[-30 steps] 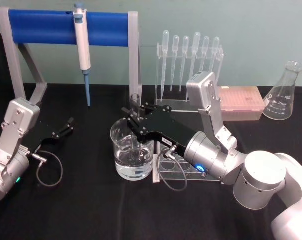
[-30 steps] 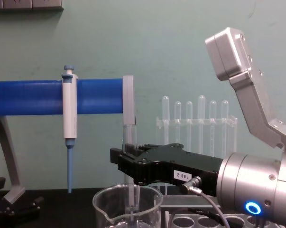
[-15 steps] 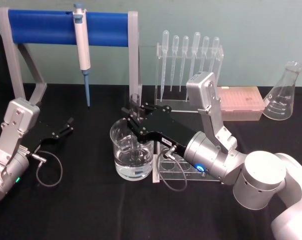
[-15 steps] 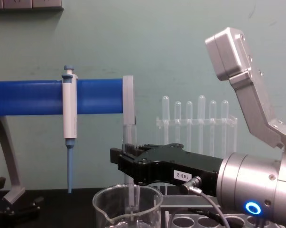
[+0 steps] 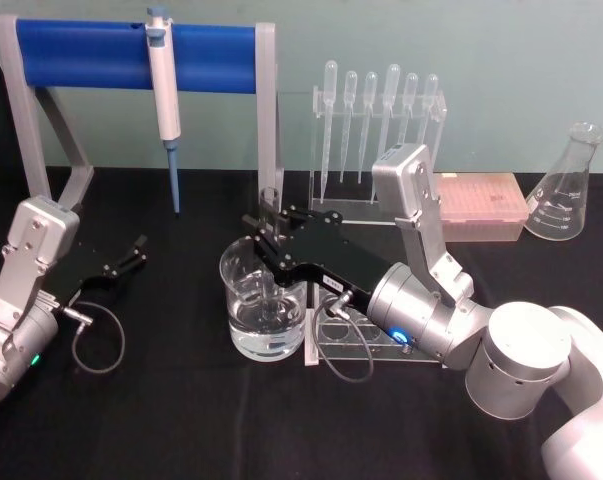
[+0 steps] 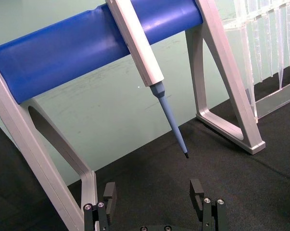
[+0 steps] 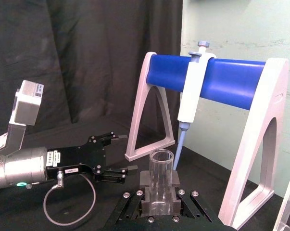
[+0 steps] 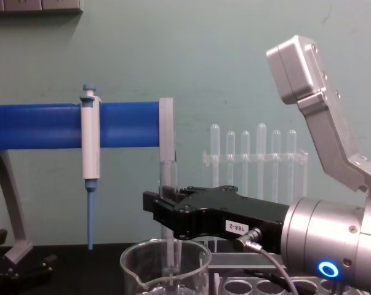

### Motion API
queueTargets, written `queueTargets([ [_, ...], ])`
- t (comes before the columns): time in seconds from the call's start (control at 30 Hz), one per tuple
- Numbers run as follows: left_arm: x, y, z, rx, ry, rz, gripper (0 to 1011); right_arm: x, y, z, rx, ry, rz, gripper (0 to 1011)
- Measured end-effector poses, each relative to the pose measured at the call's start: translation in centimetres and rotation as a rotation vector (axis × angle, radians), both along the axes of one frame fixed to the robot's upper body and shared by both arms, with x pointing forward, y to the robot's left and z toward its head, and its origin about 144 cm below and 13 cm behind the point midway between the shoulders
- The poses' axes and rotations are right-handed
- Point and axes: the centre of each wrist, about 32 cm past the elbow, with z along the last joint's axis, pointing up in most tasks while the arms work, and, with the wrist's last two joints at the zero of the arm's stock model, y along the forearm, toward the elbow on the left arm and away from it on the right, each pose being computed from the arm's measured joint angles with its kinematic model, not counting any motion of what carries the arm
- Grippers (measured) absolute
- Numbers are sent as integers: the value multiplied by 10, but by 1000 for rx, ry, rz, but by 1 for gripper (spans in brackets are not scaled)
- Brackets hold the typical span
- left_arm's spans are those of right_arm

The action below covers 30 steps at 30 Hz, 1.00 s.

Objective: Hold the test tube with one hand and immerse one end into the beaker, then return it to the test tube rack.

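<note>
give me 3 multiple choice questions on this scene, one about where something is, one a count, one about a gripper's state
1. The lower end of the test tube is:
A well above the beaker
B inside the beaker
C beside the beaker

2. How many plastic pipettes stand at the back?
A three
B nine
C six

3. The left gripper is:
A open, holding nothing
B shut on the tube
C shut on a pipette

Answers:
1 B, the right gripper holds the tube upright, its end down in the beaker.
2 C, six bulb tops stand in a row.
3 A, its fingers stand apart with nothing between them.
</note>
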Motion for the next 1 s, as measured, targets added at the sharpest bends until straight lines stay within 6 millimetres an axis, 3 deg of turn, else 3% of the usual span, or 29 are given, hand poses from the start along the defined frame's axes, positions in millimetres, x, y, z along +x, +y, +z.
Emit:
queueTargets([
  [1.0,0,0,0,0,0,0,1000,0,0,0,0,0,0,228],
])
